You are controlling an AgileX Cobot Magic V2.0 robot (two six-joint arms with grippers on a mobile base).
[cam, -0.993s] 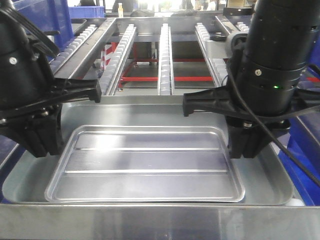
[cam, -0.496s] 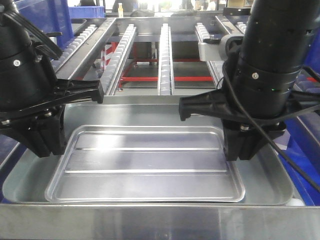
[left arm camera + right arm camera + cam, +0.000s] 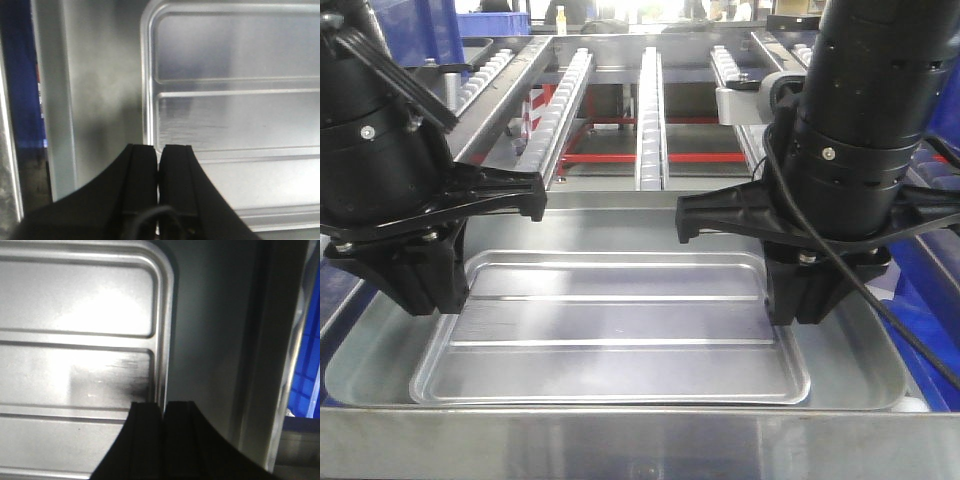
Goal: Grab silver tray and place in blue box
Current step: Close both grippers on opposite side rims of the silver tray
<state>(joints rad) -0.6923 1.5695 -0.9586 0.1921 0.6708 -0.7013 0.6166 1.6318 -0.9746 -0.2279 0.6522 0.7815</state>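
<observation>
Front view: the silver tray (image 3: pixel 610 330) lies flat in a larger grey tray (image 3: pixel 865 365), closed grippers near its rim at 9 and 3 o'clock

Left wrist: the left fingers (image 3: pixel 142 185) are closed on nothing, near its rim

Right wrist: the right fingers (image 3: pixel 147 440) are closed on nothing near the opposite rim, likely for a level lift

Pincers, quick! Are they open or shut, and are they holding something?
Left pincer: closed, holding nothing, near the left rim of the silver tray.
Right pincer: closed, holding nothing, near the tray's right rim.
</observation>
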